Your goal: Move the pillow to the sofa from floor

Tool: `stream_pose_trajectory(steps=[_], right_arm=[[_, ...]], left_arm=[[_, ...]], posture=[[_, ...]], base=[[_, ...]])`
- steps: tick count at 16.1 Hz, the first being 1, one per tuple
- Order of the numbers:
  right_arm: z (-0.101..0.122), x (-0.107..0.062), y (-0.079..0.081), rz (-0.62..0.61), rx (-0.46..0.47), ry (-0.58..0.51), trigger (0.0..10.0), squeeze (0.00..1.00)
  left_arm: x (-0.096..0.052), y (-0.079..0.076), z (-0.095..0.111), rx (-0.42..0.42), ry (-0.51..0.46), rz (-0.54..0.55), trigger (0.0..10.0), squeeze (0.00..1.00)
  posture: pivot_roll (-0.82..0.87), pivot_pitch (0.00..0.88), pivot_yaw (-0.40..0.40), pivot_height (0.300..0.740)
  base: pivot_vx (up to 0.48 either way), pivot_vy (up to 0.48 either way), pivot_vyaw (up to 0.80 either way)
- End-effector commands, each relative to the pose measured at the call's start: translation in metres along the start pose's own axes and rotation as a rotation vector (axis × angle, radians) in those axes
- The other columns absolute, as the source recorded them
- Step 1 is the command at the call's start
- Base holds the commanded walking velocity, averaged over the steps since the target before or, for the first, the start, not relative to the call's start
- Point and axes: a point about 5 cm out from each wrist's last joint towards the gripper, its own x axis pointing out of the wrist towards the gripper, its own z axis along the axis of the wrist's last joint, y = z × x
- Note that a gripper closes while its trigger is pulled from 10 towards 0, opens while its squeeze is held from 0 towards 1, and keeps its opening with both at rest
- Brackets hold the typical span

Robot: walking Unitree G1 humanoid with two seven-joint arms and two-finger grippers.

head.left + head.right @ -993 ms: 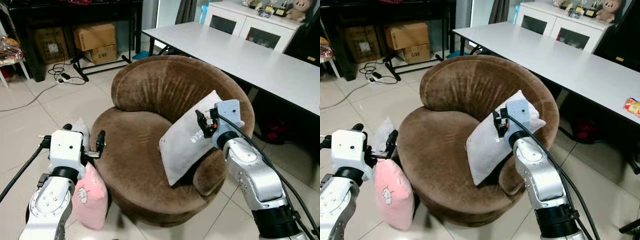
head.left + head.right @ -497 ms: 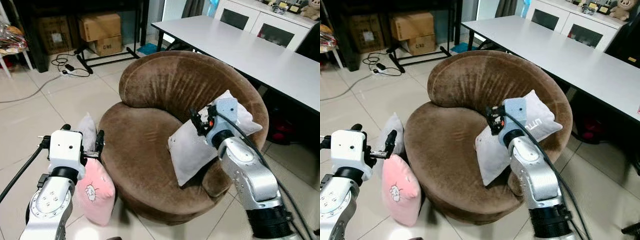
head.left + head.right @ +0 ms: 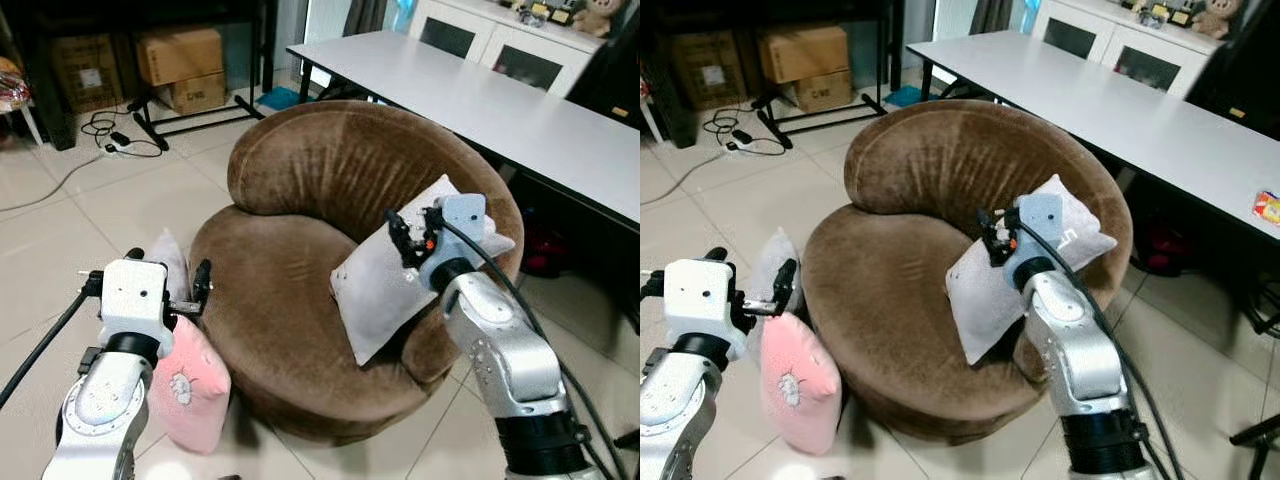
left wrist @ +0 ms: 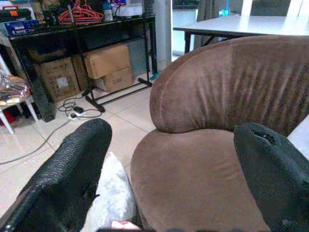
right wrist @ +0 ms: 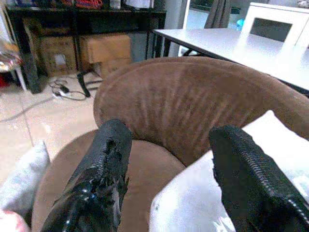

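Your grey pillow [image 3: 400, 272] lies on the brown sofa [image 3: 300, 300], leaning against its right armrest, one corner up over the rim. Your right end effector [image 3: 408, 238] hovers just above the pillow's upper edge, fingers [image 5: 104, 169] spread wide and released, gripping nothing. A pink pillow [image 3: 190, 385] stands on the floor [image 3: 120, 205] against the sofa's left side, with another grey cushion [image 3: 170, 262] just behind it. Your left end effector [image 3: 190, 290] is above the pink pillow beside the sofa's edge, fingers [image 4: 72, 164] apart, empty. Behind the sofa runs a white counter [image 3: 470, 100]; cardboard boxes [image 3: 185, 65] sit under a black rack at the back.
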Motion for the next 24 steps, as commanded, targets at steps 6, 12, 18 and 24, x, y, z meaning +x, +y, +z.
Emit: stream_pose_trajectory(steps=[6,12,18,24], right_arm=[[-0.010,-0.004,-0.003,-0.017,-0.063,0.068,10.0,0.00],[-0.005,-0.006,-0.006,0.003,-0.144,0.017,10.0,1.00],[-0.005,-0.006,0.002,0.038,-0.094,0.017,10.0,1.00],[-0.008,-0.011,0.006,0.092,-0.064,0.039,10.0,1.00]], left_arm=[[0.003,-0.002,0.000,0.018,0.003,-0.003,10.0,0.00],[0.002,-0.003,-0.001,0.020,0.006,0.002,10.0,0.00],[0.000,-0.002,-0.002,0.016,0.007,0.017,10.0,0.00],[-0.001,-0.002,0.001,-0.008,-0.011,0.010,10.0,0.00]], posture=[[0.03,0.000,-0.092,0.740],[0.02,0.000,-0.091,0.740],[0.03,0.000,-0.106,0.740],[0.03,0.000,-0.101,0.740]], base=[[0.000,0.347,0.00],[0.000,0.344,0.00],[0.000,0.345,0.00],[0.000,0.116,0.13]])
